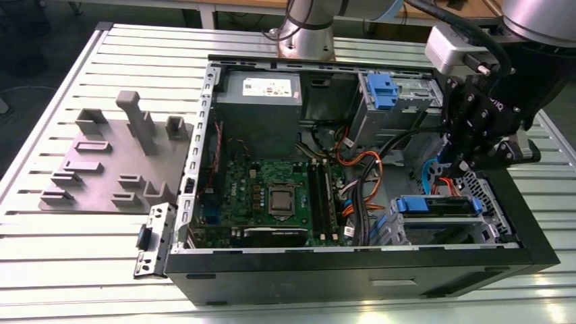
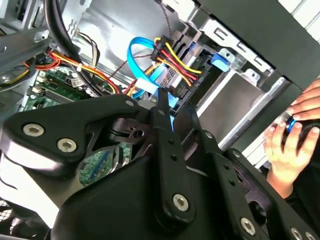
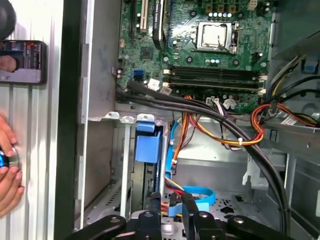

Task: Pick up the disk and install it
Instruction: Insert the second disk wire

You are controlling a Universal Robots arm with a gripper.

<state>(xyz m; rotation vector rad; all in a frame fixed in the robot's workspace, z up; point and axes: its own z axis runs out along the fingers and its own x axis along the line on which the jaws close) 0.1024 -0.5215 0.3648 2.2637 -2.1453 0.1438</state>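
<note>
One slatted desk carries one open computer case holding one motherboard, beside one grey fixture plate, and one arm reaches down into the case at the exterior view's right. Its end effector hangs just above the drive bay with its fingers drawn narrow, almost together, holding nothing that I can make out. The disk, showing its blue frame, sits seated in that bay right beneath the end effector, with one cable bundle plugged nearby.
</note>
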